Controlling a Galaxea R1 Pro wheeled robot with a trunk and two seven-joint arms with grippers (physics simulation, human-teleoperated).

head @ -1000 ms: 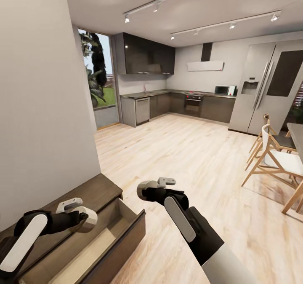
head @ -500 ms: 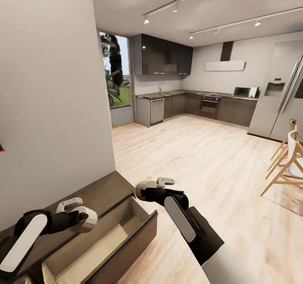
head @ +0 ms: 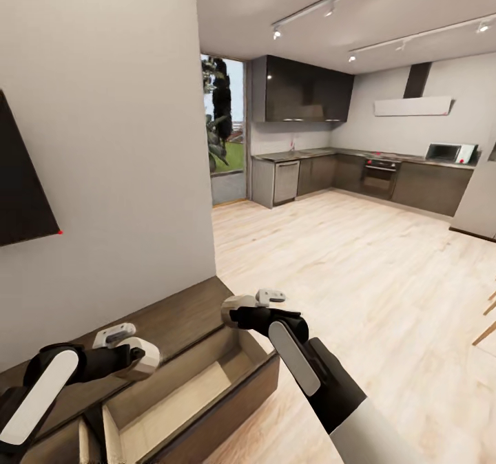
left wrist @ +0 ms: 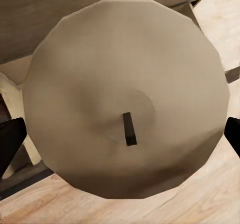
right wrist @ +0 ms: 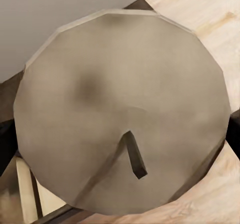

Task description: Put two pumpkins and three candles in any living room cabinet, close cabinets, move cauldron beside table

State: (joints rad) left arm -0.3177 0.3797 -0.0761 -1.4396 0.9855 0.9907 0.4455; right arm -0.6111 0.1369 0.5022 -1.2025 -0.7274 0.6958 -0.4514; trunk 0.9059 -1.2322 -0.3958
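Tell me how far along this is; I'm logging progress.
Early: the cabinet has a drawer open, nothing visible inside. In hand: the left pincer and right pincer each carry a candle. Left: stowing these, the third candle, both pumpkins, closing up, placing the cauldron.

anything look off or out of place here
Nothing spilled or damaged. The one thing out of order is the cabinet: its drawer stands pulled open below the grippers, pale inside showing. Each wrist view shows a candle held between the fingers.
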